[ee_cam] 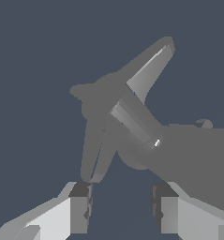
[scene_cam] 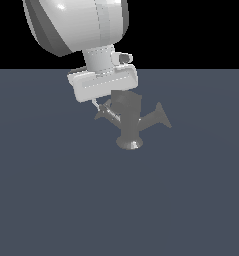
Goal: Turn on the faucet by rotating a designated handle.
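Note:
The dull-grey faucet (scene_cam: 127,107) stands on its round flared foot (scene_cam: 129,144) on the dark floor. Its longer arm with a triangular tip (scene_cam: 161,116) points to the exterior view's right. The shorter handle (scene_cam: 105,114) points to the exterior view's left. My white gripper (scene_cam: 103,106) hangs over the handle side, and one thin finger (scene_cam: 96,103) reaches down beside the handle. In the wrist view the gripper (ee_cam: 123,202) is open, with only dark floor between its fingertips. The faucet (ee_cam: 108,101) lies just beyond them, with a glinting light-grey arm (ee_cam: 134,124).
The flat dark blue-grey floor (scene_cam: 51,200) spreads all around the faucet. The robot's large white wrist (scene_cam: 76,25) fills the upper part of the exterior view. Nothing else shows.

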Controlling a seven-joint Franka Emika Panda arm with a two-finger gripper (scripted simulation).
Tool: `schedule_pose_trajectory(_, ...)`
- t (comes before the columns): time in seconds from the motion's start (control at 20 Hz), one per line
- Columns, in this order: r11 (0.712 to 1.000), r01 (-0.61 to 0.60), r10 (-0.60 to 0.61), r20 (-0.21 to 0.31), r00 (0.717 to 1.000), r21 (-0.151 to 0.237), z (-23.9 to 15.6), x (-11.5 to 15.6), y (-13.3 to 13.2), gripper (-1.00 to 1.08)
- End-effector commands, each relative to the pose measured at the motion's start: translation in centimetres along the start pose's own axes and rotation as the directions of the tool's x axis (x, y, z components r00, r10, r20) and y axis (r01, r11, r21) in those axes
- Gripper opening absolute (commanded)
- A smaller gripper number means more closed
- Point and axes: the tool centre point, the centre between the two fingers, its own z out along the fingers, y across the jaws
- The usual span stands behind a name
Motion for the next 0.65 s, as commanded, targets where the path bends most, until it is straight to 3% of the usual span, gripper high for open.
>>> schedule_pose_trajectory(0.0, 0.99, -0.135, 0.135, 0.001, 0.991, 0.037, 4.1, -0.7, 6.1, 0.62)
schedule_pose_trajectory(0.05, 0.977, -0.208, 0.21, -0.063, 0.976, 0.036, 0.9, 8.7, 4.3, 0.69)
schedule_pose_trajectory(0.1, 0.959, -0.28, 0.282, -0.127, 0.951, 0.039, -1.9, 5.9, 7.3, 0.69)
schedule_pose_trajectory(0.2, 0.908, -0.414, 0.419, -0.175, 0.891, 0.067, -4.8, 1.5, 13.3, 0.73)
schedule_pose_trajectory(0.25, 0.881, -0.464, 0.472, -0.246, 0.846, 0.093, -8.2, 3.5, 14.4, 0.73)
schedule_pose_trajectory(0.3, 0.875, -0.473, 0.482, -0.26, 0.837, 0.098, -9.1, 2.8, 15.0, 0.73)
schedule_pose_trajectory(0.35, 0.894, -0.427, 0.446, -0.188, 0.875, 0.134, -4.2, 3.6, 6.3, -0.65)
schedule_pose_trajectory(0.4, 0.903, -0.398, 0.42, -0.142, 0.896, 0.159, -1.0, 5.2, 4.6, -0.65)
schedule_pose_trajectory(0.45, 0.874, -0.46, 0.482, -0.158, 0.862, 0.157, -0.7, 5.8, 6.1, -0.77)
schedule_pose_trajectory(0.5, 0.823, -0.543, 0.566, -0.162, 0.808, 0.167, 0.3, 6.3, 8.8, -0.74)
schedule_pose_trajectory(0.55, 0.801, -0.574, 0.597, -0.163, 0.785, 0.17, 0.2, 5.1, 11.1, -0.74)
schedule_pose_trajectory(0.6, 0.828, -0.523, 0.557, -0.184, 0.81, 0.204, -0.5, 7.8, 6.2, 0.46)
